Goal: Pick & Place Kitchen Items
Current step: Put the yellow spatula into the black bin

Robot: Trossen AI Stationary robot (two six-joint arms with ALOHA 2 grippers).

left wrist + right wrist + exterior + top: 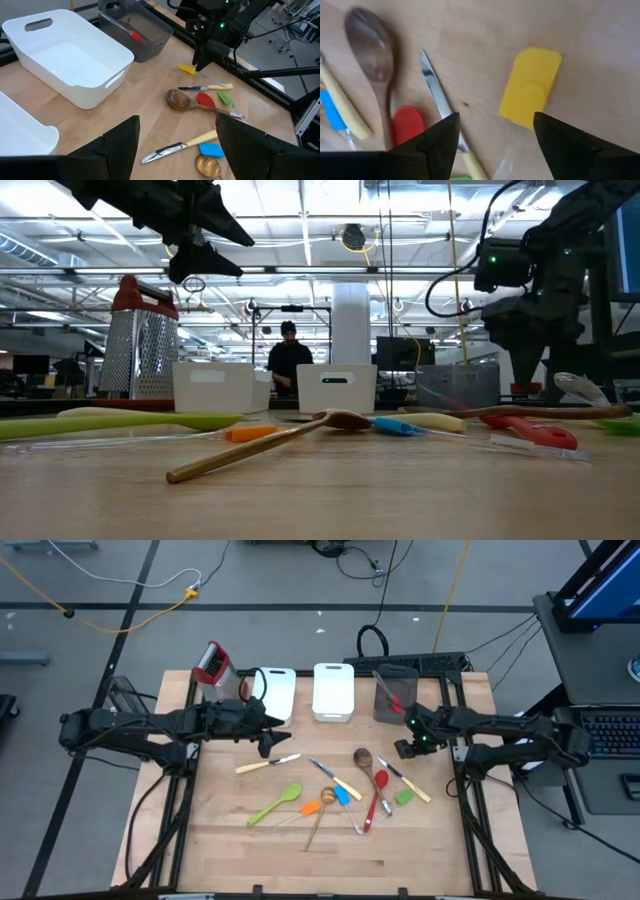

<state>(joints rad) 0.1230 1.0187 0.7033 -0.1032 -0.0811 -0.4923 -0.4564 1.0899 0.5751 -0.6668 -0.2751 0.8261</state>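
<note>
The kitchen items lie scattered on the wooden table (250, 850). Among them are a cream-handled knife (268, 764), a green spatula (276, 804), an orange spatula (310, 808), a blue spatula (341, 794), a dark wooden spoon (179, 99) and a red spoon (379, 789). A yellow spatula (530, 86) lies flat near the right edge. My right gripper (495, 120) hangs open just above it, fingers slanting down, one on each side of its head. My left gripper (177, 125) is open and holds nothing, raised over the table's far left (268, 745).
Two white bins (276, 692) (333, 690) and a grey bin (395, 696) holding a red item stand along the far edge. A metal grater with a red top (212, 662) is at the far left. A person stands in the room beyond (289, 360). The nearest strip of the table is bare wood.
</note>
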